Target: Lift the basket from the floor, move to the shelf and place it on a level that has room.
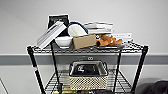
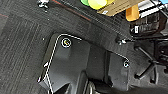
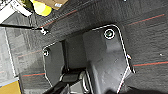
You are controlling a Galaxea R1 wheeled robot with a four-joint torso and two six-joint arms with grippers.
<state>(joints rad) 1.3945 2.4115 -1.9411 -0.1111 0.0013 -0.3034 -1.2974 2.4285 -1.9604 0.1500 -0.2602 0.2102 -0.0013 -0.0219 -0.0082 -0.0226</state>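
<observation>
The basket (image 1: 88, 75) is being carried by the level (image 1: 120, 81) of the shelf (image 1: 141, 63), at the lower centre of the head view, its long axis lying across the frame and its base resting on the wire grid, under the top tier with books (image 1: 98, 27) and a bowl (image 1: 64, 41). Judged from this, the placing is done. In both wrist views the floor (image 2: 22, 37) is being looked down on; both hands are wide open, but which arm is nearer cannot be told.
</observation>
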